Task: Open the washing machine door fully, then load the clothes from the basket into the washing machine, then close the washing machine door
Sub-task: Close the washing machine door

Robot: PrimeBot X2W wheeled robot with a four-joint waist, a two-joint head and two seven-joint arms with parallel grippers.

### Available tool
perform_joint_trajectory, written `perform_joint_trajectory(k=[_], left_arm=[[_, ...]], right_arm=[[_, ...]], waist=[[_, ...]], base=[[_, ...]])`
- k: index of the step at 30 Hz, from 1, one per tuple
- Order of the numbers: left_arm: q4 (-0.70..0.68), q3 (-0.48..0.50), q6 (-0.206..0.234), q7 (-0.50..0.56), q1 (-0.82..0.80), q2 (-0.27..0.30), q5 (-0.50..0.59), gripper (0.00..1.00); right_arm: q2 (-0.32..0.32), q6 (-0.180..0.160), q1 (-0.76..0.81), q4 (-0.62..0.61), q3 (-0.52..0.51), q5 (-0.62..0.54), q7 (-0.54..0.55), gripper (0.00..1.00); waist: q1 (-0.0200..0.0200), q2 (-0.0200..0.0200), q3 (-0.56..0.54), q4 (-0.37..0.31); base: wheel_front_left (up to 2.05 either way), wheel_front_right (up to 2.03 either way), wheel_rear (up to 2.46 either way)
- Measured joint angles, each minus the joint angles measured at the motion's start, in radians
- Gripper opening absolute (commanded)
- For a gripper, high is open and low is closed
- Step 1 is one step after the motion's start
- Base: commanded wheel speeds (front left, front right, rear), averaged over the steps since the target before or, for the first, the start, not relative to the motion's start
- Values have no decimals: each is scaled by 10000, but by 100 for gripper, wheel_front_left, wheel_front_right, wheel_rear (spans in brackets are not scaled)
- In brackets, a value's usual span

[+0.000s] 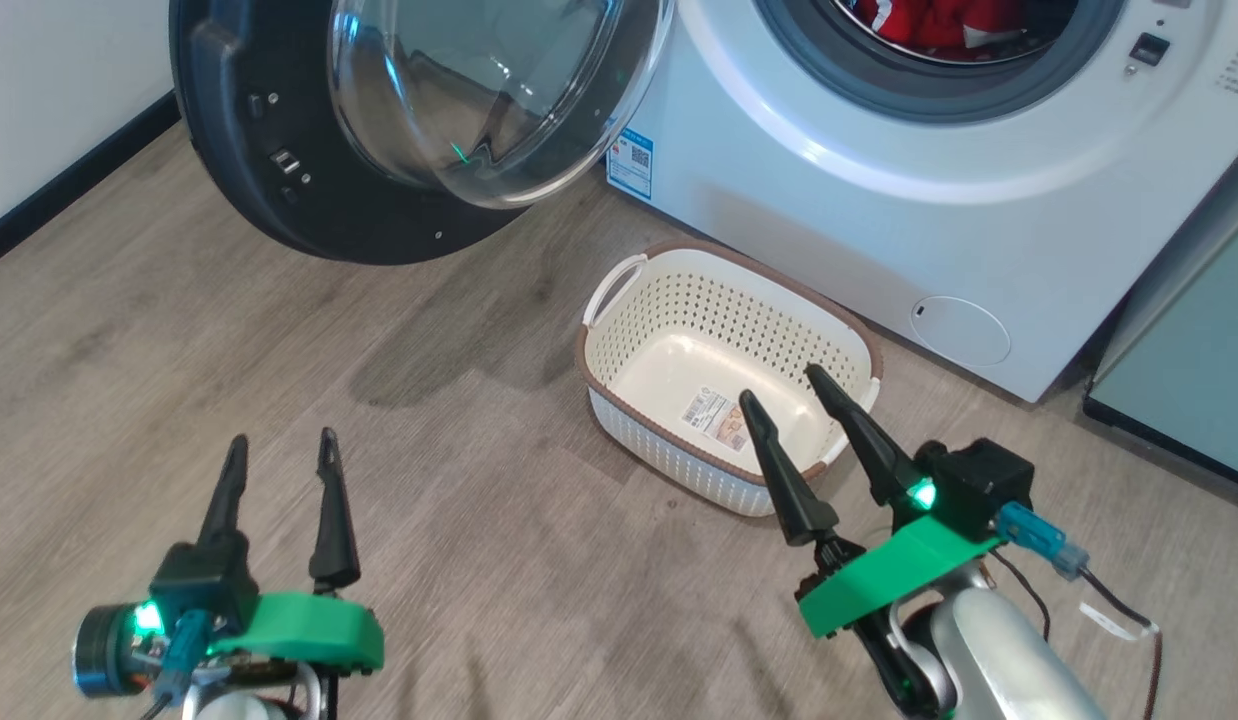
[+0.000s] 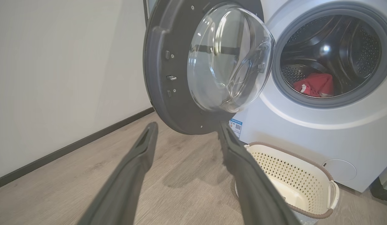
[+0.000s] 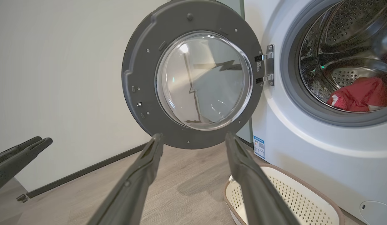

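The white washing machine (image 1: 879, 190) stands at the back with its round door (image 1: 379, 130) swung wide open to the left. Red clothes (image 1: 929, 22) lie inside the steel drum (image 2: 331, 53), also seen as clothes (image 3: 362, 95). In front of the machine the cream basket (image 1: 724, 375) sits on the floor with nothing but its paper label inside. My left gripper (image 1: 279, 455) is open at the lower left above bare floor. My right gripper (image 1: 784, 385) is open over the basket's near edge. Neither holds anything.
A white wall with a dark skirting (image 1: 69, 180) runs along the left. A pale teal cabinet (image 1: 1189, 370) stands right of the machine. Wooden floor (image 1: 429, 400) stretches between the door and my grippers.
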Motion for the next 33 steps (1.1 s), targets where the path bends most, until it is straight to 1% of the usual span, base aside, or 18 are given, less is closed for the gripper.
perform_joint_trajectory(k=[4,9,14,15,33], left_arm=[[-324,69,226,0,238,0,-29,100],[-382,59,347,0,345,0,-29,100],[-431,-46,368,0,344,0,-29,100],[-443,-90,435,0,344,0,-29,100],[-407,-125,420,0,329,2,82,100]], right_arm=[[-12,0,-167,203,142,171,0,100],[-17,0,-166,199,153,326,0,100],[-81,0,-162,199,188,353,0,100],[-98,0,-162,198,186,362,0,100],[-130,0,-32,81,2,439,0,100]], waist=[[0,0,-51,-60],[0,0,-132,-113],[0,0,-163,-132],[0,0,-172,-138],[0,0,-366,-269]], base=[[0,0,0],[0,0,0],[0,0,0],[0,0,0],[0,0,0]])
